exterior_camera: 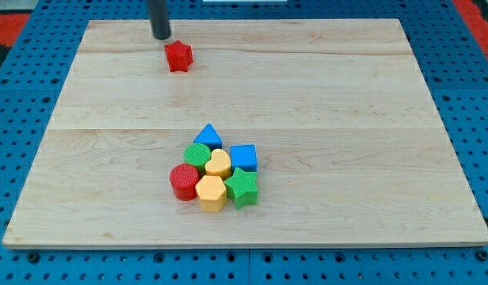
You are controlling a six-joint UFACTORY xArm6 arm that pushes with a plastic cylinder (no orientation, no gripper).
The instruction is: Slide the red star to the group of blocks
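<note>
**Tip placed behind the red star, push not yet carried through**

Positioned near the view's top, my tip [162,36] was seen just above and slightly to the left of the red star [179,56], very near it; whether it touched the block could not be told. No gripper was fitted to the rod, so nothing was grasped or released, and only pushing was possible.

The red star was found on the wooden board [371,119] close to its top edge, well apart from the group of blocks in the lower middle. This group was made of a blue triangle [207,134], a green round block [197,153], a yellow heart [219,164], a blue cube [244,157], a red cylinder [183,182], a yellow hexagon [211,192] and a green star [242,187], all packed together and touching.

The task was judged to be at its beginning: the approach seemed done, but the whole travel toward the view's bottom, slightly to the right, was left.
</note>
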